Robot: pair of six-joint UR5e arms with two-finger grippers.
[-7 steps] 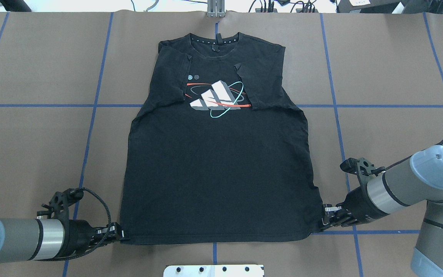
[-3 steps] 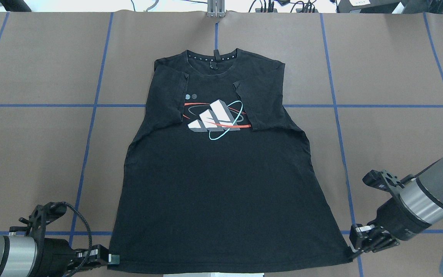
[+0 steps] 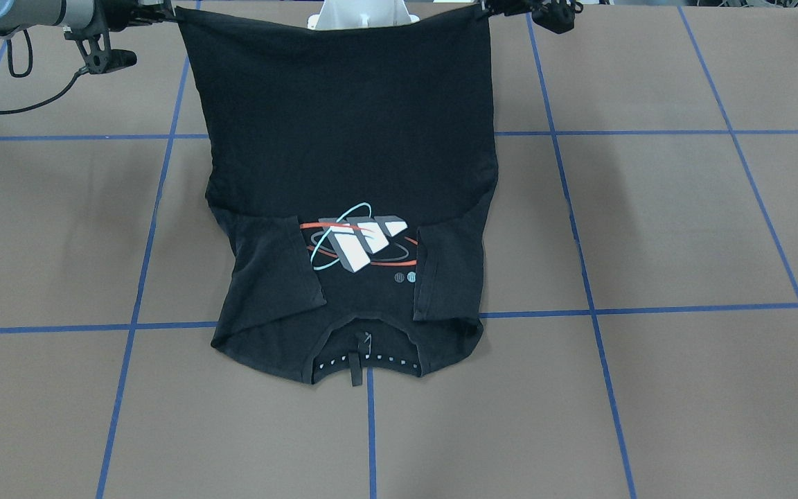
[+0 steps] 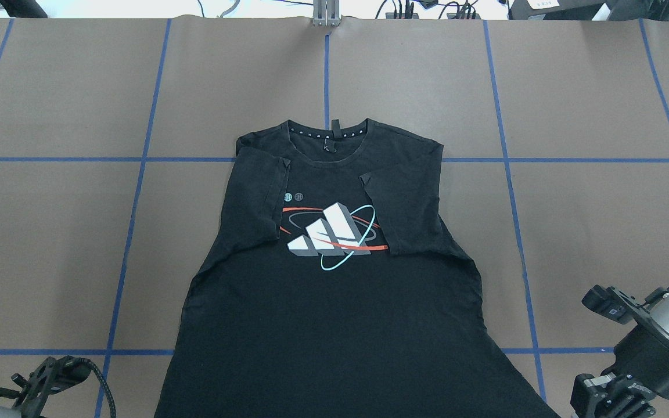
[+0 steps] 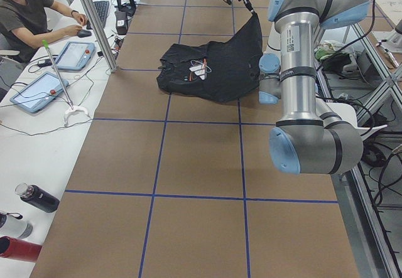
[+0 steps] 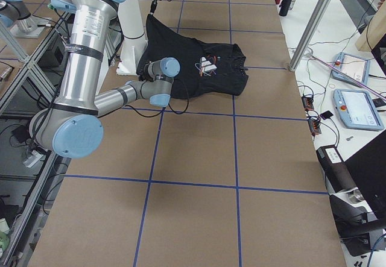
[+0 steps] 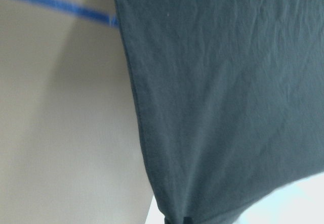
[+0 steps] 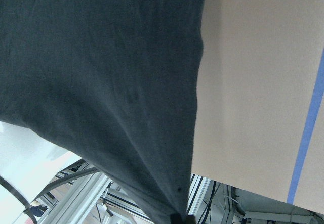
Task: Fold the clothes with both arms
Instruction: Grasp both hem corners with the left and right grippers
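Cloth lies logo side up: you see the black T-shirt (image 4: 334, 325) on the brown table (image 4: 572, 104), with its collar (image 4: 328, 130) flat at the far side. Both sleeves are folded in over the chest, one on each side of the logo (image 4: 334, 235). The hem end is raised off the table near the robot's base and stretched between the two arms. The left gripper (image 3: 492, 8) pinches one hem corner and the right gripper (image 3: 163, 12) pinches the other. In each wrist view the fabric gathers to a point at the bottom edge, so both seem clamped on it, although the fingertips are almost out of frame.
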